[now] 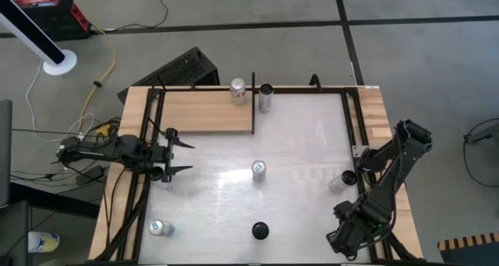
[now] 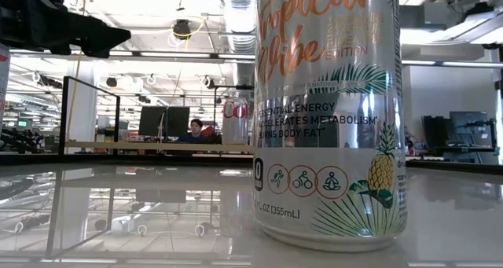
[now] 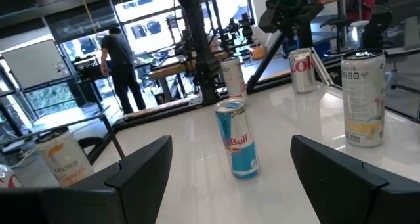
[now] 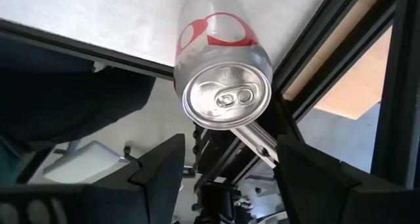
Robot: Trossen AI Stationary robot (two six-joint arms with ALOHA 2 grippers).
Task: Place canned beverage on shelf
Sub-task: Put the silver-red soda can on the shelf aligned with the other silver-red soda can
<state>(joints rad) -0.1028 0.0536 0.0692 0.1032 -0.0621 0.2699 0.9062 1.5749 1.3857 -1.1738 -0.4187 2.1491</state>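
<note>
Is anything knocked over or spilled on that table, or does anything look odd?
Nothing stands out. Every can I can see stands upright: one on the wooden shelf, the Red Bull can mid-table, others scattered about. No spills show. The left hand is open beside the table's left edge.

The tabletop (image 1: 304, 149) is showing glossy white, mirroring the room lights. The shelf (image 1: 207, 111) is looking like matt light wood grain, edged by thin black metal bars. Straight ahead of the left gripper (image 3: 230, 178), whose matt black plastic-looking fingers are standing apart, a shiny metal blue-and-silver can (image 3: 237, 138) is gleaming. Just ahead of the right gripper (image 4: 226, 168), a silver-and-red can (image 4: 223, 86) is showing its polished aluminium lid.
</note>
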